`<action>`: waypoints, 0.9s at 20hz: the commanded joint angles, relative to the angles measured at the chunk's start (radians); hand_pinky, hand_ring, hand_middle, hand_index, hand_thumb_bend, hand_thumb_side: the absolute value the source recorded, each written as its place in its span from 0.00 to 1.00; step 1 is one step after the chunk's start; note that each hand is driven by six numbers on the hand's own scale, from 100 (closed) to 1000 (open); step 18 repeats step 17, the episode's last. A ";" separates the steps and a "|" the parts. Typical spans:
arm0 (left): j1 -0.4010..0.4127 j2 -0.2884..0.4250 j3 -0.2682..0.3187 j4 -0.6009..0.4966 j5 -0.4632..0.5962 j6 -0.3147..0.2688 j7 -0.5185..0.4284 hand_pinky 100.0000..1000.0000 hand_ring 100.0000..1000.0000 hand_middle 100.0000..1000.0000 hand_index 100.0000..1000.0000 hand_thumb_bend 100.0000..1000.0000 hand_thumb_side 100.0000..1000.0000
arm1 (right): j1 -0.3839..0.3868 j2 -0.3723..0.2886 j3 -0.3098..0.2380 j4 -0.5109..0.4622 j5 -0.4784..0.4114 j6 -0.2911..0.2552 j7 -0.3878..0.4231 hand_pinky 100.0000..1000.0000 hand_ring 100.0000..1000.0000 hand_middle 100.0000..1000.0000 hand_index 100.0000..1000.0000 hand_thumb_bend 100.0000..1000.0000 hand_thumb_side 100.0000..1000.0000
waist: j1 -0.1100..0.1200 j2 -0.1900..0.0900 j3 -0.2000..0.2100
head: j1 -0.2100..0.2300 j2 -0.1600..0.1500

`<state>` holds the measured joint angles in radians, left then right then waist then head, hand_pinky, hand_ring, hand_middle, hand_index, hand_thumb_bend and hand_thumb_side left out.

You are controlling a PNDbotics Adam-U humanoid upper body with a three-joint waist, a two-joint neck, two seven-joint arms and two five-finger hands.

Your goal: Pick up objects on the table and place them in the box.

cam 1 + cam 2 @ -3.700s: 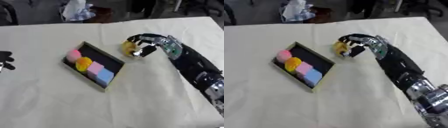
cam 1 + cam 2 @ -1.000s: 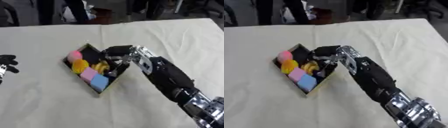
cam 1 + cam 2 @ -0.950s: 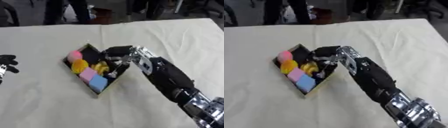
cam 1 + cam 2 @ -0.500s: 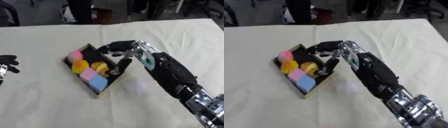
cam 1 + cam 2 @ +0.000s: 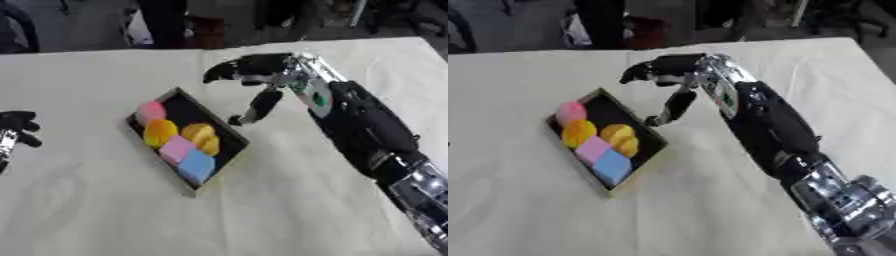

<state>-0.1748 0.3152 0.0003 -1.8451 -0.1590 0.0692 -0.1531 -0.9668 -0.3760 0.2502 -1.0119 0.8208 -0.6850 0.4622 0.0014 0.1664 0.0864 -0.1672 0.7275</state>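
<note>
Only the left eye view shows the left robot hand (image 5: 17, 131) (fingers relaxed).

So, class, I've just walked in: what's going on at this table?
A humanoid robot is filling a shallow black box with small coloured pieces. Its right hand hovers open over the box's far corner, holding nothing. Inside lie a pink round piece, two orange-yellow pieces, a pink block and a blue block. The left hand hovers at the table's left edge.

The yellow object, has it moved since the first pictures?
Yes. The yellow object lay on the table right of the box in the right hand; now it lies inside.
</note>
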 commanded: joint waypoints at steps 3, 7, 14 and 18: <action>-0.002 0.008 0.017 -0.007 0.002 0.000 0.012 0.73 0.50 0.55 0.72 0.00 0.78 | 0.027 -0.068 -0.102 -0.138 -0.082 0.035 -0.063 0.82 0.88 0.86 0.99 0.00 0.10 | -0.008 -0.021 -0.009 | 0.017 -0.009; 0.001 0.005 0.023 -0.003 0.002 0.002 0.023 0.73 0.51 0.55 0.72 0.00 0.78 | 0.109 -0.094 -0.194 -0.242 -0.147 0.091 -0.127 0.81 0.87 0.84 0.98 0.00 0.08 | -0.006 -0.018 -0.021 | 0.032 -0.009; -0.009 -0.006 0.036 0.002 0.006 0.006 0.063 0.73 0.52 0.57 0.73 0.00 0.77 | 0.294 -0.094 -0.317 -0.434 -0.264 0.207 -0.245 0.81 0.87 0.83 0.97 0.00 0.17 | 0.001 -0.013 -0.042 | 0.058 -0.012; -0.009 -0.011 0.045 0.002 0.015 0.007 0.095 0.74 0.52 0.57 0.73 0.00 0.77 | 0.373 -0.079 -0.343 -0.497 -0.313 0.255 -0.293 0.81 0.89 0.83 0.98 0.00 0.25 | 0.001 -0.009 -0.049 | 0.068 -0.014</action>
